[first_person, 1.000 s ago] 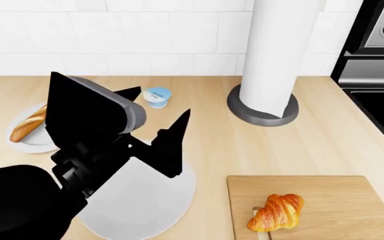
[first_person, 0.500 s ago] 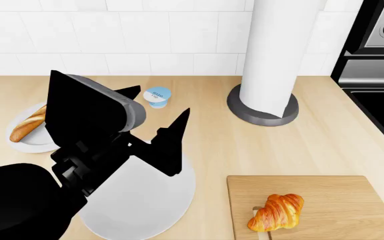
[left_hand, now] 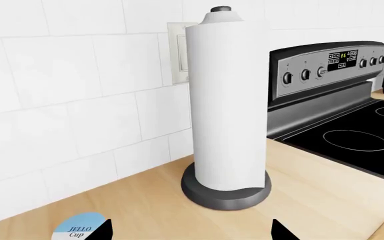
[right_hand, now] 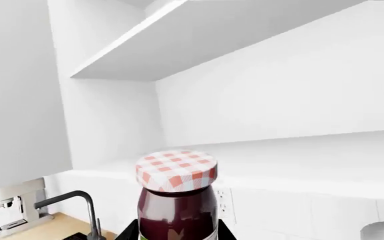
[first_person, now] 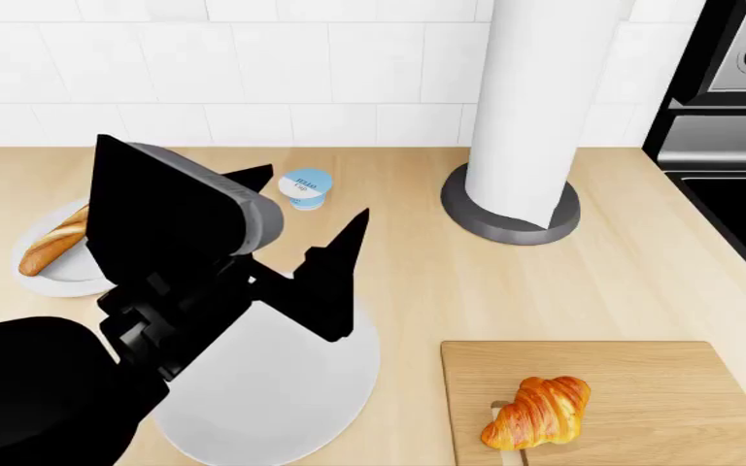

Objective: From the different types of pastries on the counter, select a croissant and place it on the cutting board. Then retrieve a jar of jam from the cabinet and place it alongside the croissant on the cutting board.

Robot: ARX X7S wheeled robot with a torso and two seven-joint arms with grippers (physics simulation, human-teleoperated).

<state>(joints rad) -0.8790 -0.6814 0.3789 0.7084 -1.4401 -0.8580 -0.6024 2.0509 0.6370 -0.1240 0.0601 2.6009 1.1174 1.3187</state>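
Observation:
The croissant [first_person: 538,412], golden-orange and ridged, lies on the near left part of the wooden cutting board [first_person: 659,383] on the beige counter [first_person: 477,282]. In the right wrist view, my right gripper [right_hand: 176,233] is shut on the jar of jam [right_hand: 176,200]. A dark finger presses each side of the glass, and the checked lid is upright. The jar is held up in front of the open white cabinet [right_hand: 279,165]. My left gripper [first_person: 315,199] hangs open and empty over the counter. Its fingertips [left_hand: 102,231] are spread wide.
A baguette [first_person: 55,241] lies on a small white plate [first_person: 73,279] at the left. A large white plate [first_person: 283,388] sits under my left arm. A blue-and-white cup [first_person: 304,187], a paper towel roll [first_person: 528,107] and the stove [first_person: 736,194] stand behind.

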